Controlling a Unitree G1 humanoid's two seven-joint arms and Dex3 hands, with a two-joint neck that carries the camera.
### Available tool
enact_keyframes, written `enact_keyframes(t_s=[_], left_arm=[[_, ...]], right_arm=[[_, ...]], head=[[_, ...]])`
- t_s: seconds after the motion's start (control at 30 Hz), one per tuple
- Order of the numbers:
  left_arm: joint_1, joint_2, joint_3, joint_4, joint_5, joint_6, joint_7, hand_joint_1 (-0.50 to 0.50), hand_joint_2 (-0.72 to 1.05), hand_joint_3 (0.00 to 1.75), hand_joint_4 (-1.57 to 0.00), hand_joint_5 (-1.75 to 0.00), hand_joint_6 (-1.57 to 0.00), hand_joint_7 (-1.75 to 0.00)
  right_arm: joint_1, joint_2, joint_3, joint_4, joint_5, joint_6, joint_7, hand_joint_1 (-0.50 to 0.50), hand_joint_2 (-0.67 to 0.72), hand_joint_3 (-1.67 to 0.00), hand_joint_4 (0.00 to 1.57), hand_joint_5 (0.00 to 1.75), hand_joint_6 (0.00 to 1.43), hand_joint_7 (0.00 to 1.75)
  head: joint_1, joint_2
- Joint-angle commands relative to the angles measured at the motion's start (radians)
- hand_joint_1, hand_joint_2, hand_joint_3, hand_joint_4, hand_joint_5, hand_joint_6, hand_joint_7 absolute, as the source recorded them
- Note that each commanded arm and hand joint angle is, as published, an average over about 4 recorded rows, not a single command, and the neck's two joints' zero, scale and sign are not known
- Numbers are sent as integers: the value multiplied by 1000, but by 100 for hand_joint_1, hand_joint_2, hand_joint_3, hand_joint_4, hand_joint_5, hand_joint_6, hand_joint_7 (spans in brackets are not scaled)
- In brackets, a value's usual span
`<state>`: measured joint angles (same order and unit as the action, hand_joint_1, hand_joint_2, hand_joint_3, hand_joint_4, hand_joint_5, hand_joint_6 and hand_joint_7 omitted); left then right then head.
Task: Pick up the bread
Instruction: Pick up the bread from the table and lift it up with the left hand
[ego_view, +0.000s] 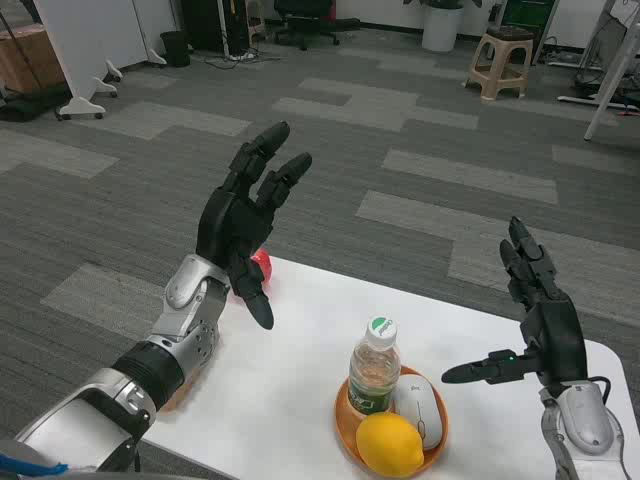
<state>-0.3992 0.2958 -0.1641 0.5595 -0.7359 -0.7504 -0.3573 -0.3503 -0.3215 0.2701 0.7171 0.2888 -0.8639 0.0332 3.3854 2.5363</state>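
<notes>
left hand (240, 225) raised, fingers spread, empty | right hand (540, 320) likewise | round orange plate (345, 425) (glossy lemon (390, 445))

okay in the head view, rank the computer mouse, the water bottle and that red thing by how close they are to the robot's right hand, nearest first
From the right hand:
1. Computer mouse, in the orange bowl, on its right side.
2. Water bottle, standing in the bowl's left part.
3. Red thing, at the table's far left edge, partly behind the left hand.

Matt white table (300, 330), clear plastic bottle (374, 370), glossy white mouse (423, 405), dimpled yellow lemon (390, 444), matt black hands
</notes>
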Motion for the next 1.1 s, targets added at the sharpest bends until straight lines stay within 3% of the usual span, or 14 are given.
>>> enact_keyframes(t_s=[0.03, 0.07, 0.1, 0.3, 0.4, 0.5, 0.6, 0.63, 0.73, 0.83, 1.1], left_arm=[[-96, 32, -152, 66, -17, -27, 78, 43, -64, 9, 0, -51, -4, -42], [-96, 32, -152, 66, -18, -27, 78, 43, -66, 9, 0, -51, -5, -42], [-97, 34, -154, 66, -18, -27, 78, 43, -66, 9, 0, -51, -5, -42], [-97, 37, -155, 66, -20, -27, 78, 43, -66, 9, 0, -51, -5, -42], [-97, 37, -155, 66, -20, -27, 78, 43, -68, 9, 0, -51, -5, -42], [-96, 37, -157, 67, -21, -27, 78, 43, -68, 9, 0, -51, -5, -42], [-92, 38, -159, 72, -22, -27, 78, 41, -68, 9, 0, -51, -5, -42], [-91, 40, -162, 76, -22, -27, 78, 41, -68, 9, 0, -51, -5, -42], [-89, 49, -177, 97, -23, -27, 78, 41, -64, 9, 0, -51, -5, -42], [-89, 57, -196, 118, -29, -27, 77, 41, -64, 9, 0, -51, -5, -42], [-86, 84, -259, 190, -49, -27, 72, 38, -68, 9, 0, -51, -5, -42]], right_arm=[[0, 32, -11, -125, 9, -41, -39, -21, 3, 0, 0, 0, 0, 0], [0, 32, -12, -125, 9, -42, -39, -21, 3, 0, 0, 0, 0, 0], [1, 33, -12, -126, 9, -42, -39, -21, 3, 0, 0, 0, 0, 0], [3, 35, -12, -131, 8, -43, -39, -21, 3, 0, 0, 0, 0, 0], [4, 35, -12, -131, 9, -42, -39, -21, 3, 0, 0, 0, 0, 0], [7, 28, -12, -131, 9, -42, -37, -21, 3, 0, 0, 0, 0, 0], [15, 20, -13, -129, 9, -41, -36, -21, 3, 0, 0, 0, 0, 0], [18, 18, -14, -127, 8, -41, -35, -21, 3, 0, 0, 0, 0, 0], [30, 10, -22, -117, 8, -41, -30, -21, 3, 0, 0, 0, 0, 0], [44, 4, -29, -105, 9, -41, -20, -21, 3, 0, 0, 0, 0, 0], [79, -11, -35, -68, 9, -41, -6, -21, -3, 0, 0, 0, 0, 0]], head=[[-38, 214], [-35, 193], [-26, 128], [-27, 119], [-44, 66], [-79, -17], [-116, -152], [-131, -236], [-148, -385], [-157, -491], [-190, -572]])
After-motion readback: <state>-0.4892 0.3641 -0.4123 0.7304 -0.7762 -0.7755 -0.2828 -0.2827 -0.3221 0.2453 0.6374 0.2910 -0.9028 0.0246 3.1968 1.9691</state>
